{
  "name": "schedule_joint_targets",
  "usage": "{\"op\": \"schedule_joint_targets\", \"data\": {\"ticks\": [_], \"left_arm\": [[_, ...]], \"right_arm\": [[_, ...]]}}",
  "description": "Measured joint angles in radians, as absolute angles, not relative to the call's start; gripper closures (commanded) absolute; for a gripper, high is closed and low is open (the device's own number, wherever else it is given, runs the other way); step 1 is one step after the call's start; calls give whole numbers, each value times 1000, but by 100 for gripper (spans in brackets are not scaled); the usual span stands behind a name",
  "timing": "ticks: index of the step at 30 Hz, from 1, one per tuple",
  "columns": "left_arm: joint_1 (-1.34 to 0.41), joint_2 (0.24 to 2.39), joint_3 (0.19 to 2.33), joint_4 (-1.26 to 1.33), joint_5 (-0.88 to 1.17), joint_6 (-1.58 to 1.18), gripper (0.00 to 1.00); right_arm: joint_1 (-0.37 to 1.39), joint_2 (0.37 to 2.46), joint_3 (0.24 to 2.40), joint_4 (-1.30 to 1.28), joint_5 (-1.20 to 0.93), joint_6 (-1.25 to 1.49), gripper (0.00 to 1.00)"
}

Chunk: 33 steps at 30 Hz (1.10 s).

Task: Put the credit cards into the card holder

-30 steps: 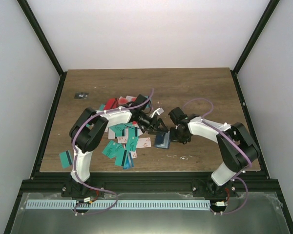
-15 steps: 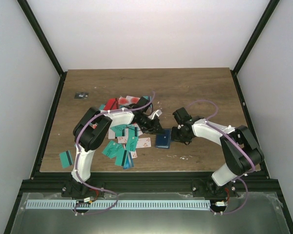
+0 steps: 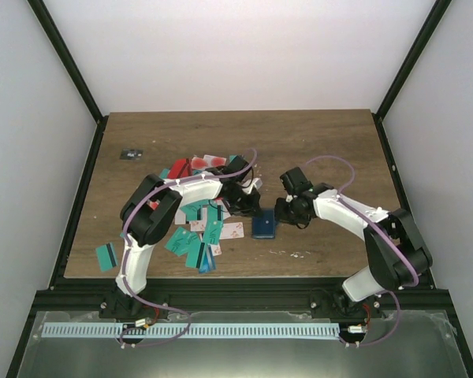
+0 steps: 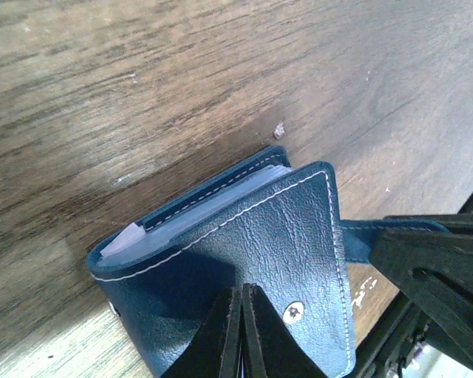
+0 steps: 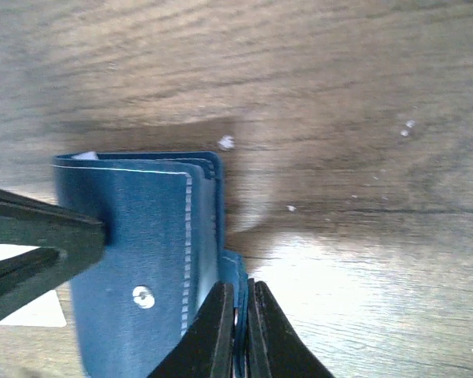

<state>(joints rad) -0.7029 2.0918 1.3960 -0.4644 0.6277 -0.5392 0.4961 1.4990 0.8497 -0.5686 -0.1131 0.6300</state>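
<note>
Pinching the card holder [image 3: 263,226] by its strap with the right gripper

Card holder [image 4: 268,252]: navy grained leather-look, slight sheen, white thread stitching, shiny metal snap stud [image 4: 294,313]. Inner sleeves [image 4: 209,203]: translucent smooth plastic. Worktop [image 4: 142,79]: brown wood-grain, smooth, semi-matt with glare patches. Left gripper [image 4: 242,293]: matt black plastic. Credit cards [image 3: 181,242]: look like thin smooth plastic. Arm shells [image 3: 191,187]: white smooth plastic.
</note>
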Motion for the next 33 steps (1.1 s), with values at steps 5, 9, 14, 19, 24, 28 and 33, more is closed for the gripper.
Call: {"op": "schedule_joint_targets", "data": {"ticks": [5, 9, 14, 19, 24, 28, 33], "left_arm": [[-712, 2092, 1418, -500, 580, -539, 96], [-716, 2094, 1433, -522, 552, -540, 96], [-718, 2098, 1448, -541, 535, -541, 96], [-717, 2098, 1448, -543, 531, -542, 96], [-717, 2098, 1448, -543, 531, -542, 96], [-717, 2098, 1448, -541, 533, -542, 96], [-716, 2094, 1431, -515, 549, -537, 96]], "right_arm": [[495, 1498, 886, -577, -159, 630, 99], [493, 1499, 892, -576, -199, 628, 99], [493, 1523, 888, -552, -283, 627, 95], [492, 1542, 875, -518, -353, 641, 80], [492, 1557, 866, -478, -400, 648, 70], [492, 1556, 859, -436, -427, 657, 69], [492, 1556, 850, -408, -440, 668, 69]]}}
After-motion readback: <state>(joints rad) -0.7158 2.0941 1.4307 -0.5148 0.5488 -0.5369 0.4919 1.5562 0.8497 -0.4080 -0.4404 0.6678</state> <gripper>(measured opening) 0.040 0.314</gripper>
